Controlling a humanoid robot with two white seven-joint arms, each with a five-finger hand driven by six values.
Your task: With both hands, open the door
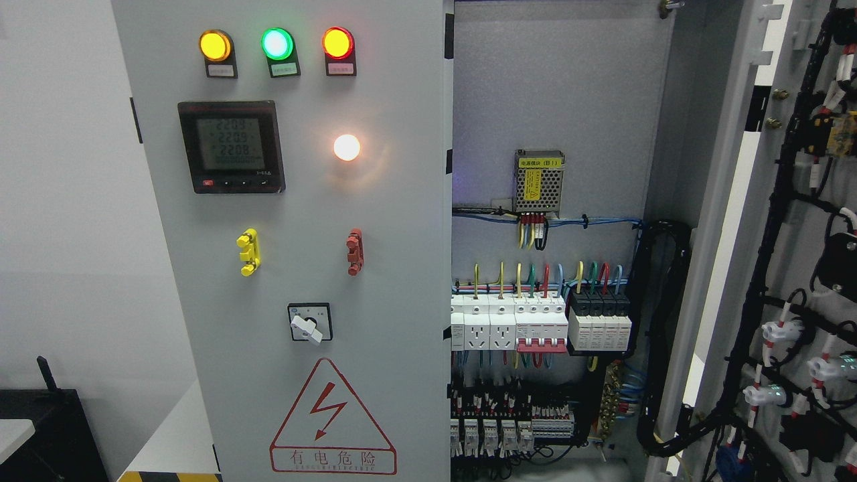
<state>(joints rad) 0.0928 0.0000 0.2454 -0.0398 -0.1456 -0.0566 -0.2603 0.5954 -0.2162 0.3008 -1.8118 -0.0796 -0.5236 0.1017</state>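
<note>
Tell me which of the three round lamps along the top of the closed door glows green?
The middle lamp is the green one. The lamp to its left glows amber and the one to its right red.

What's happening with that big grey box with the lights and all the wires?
It is an electrical cabinet seen from the robot's head. No robot hand shows in the picture, so nothing is touching it right now. The right door is swung wide open, showing the wires on its back and the breakers and wires inside. The left door looks closed, with its four lit lamps, a meter, two handles and a warning triangle.
</note>
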